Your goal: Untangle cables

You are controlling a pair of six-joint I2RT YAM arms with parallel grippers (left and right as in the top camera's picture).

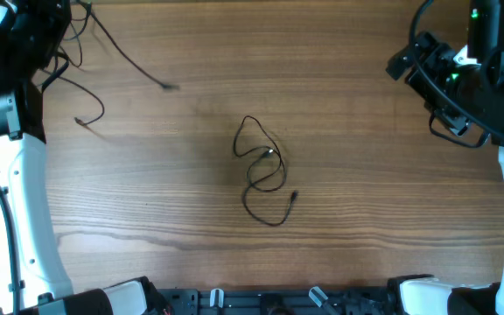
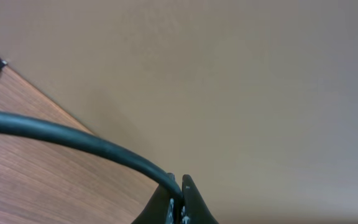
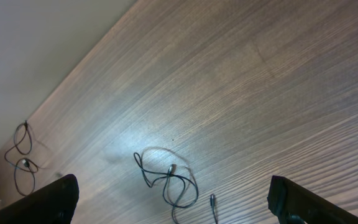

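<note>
Overhead view shows very thin black wire in 2 places on the brown wooden table (image 1: pixel 366 227). Near the middle of the table lies a small knot of looped black wire (image 1: pixel 261 171), flat on the wood, with several loops crossing each other and a tiny plug end pointing away from the near edge. At the far left corner, a long black strand with a small plug (image 1: pixel 168 85) runs from the left arm out over the table. A second curved black piece (image 1: pixel 79 121) lies close to the left edge.

The left gripper (image 2: pixel 180 200) is clenched. In the left wrist view a black line goes straight into its closed tips, so I judge that it pinches the long strand. The right gripper (image 3: pixel 174 205) is released and holds nothing. Its 2 dark fingers (image 3: pixel 58 199) stand wide, well apart from the knot, on the far right side of the table.

I expect these wires to be very light, soft and limp. They should follow any small pull and slide easily on the smooth wood. Pulling on 1 loop may tighten the crossings instead of opening them. The plugs are tiny and probably delicate. A good place to take hold seems to be the free end beside the plug, or the outermost loop, where the wire lies apart from the crossings. The fingers must come down to the wood and close fully, because the wire is so thin.
</note>
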